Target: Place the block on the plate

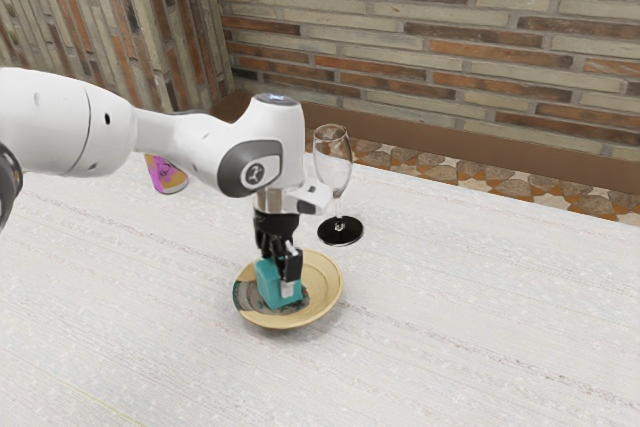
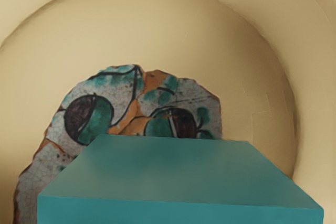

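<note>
The black gripper point(image 1: 281, 274) points down over the plate in the exterior view, shut on the teal block point(image 1: 270, 287). One finger lies against the block's near side; the far finger is mostly hidden. The block is low inside the rim of the tan plate point(image 1: 326, 299); whether its underside touches the plate cannot be told. In the wrist view the block point(image 2: 178, 174) is large at the lower edge, with the plate point(image 2: 157, 22) and its painted, cracked patch behind it.
A wine glass point(image 1: 334, 169) with a black base stands close beside the plate, toward the exterior view's right and back. A purple and orange can point(image 1: 167, 175) is behind the arm. A brick wall rises beyond the white table point(image 1: 480, 317).
</note>
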### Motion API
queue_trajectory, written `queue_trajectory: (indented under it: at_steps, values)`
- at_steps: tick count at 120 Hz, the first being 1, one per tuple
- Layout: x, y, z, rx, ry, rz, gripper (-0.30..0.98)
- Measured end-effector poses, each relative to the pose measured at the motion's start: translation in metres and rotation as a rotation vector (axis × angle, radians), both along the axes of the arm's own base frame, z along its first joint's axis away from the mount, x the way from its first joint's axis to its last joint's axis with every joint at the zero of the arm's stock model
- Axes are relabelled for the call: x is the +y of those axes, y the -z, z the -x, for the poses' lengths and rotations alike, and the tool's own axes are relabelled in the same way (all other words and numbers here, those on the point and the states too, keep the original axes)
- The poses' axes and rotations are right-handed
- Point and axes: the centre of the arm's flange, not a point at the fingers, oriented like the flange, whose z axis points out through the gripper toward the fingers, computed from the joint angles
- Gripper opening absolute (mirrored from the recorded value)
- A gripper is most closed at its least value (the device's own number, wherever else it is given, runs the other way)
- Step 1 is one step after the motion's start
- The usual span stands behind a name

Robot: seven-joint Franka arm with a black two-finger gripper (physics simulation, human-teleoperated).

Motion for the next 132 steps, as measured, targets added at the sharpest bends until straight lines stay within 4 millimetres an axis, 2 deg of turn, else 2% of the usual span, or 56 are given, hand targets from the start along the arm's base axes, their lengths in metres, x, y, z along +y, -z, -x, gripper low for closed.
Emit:
queue_trajectory:
  at_steps: [9,33,45,53,65,82,103,123,132]
  values:
    - [-0.004,0.005,0.001,0.003,-0.005,0.005,0.37]
    - [-0.009,0.006,0.002,0.002,-0.021,0.02,0.54]
    - [-0.01,-0.008,0.001,-0.021,-0.027,0.021,0.6]
    - [-0.01,-0.035,0.003,-0.057,-0.029,0.017,0.62]
    - [-0.009,-0.088,0.009,-0.112,-0.044,0.004,0.65]
    - [-0.005,-0.177,0.023,-0.184,-0.102,-0.015,0.67]
    - [0.006,-0.274,0.046,-0.248,-0.205,-0.009,0.68]
    - [0.014,-0.329,0.065,-0.244,-0.325,0.013,0.68]
    - [0.025,-0.343,0.068,-0.238,-0.385,0.011,0.68]
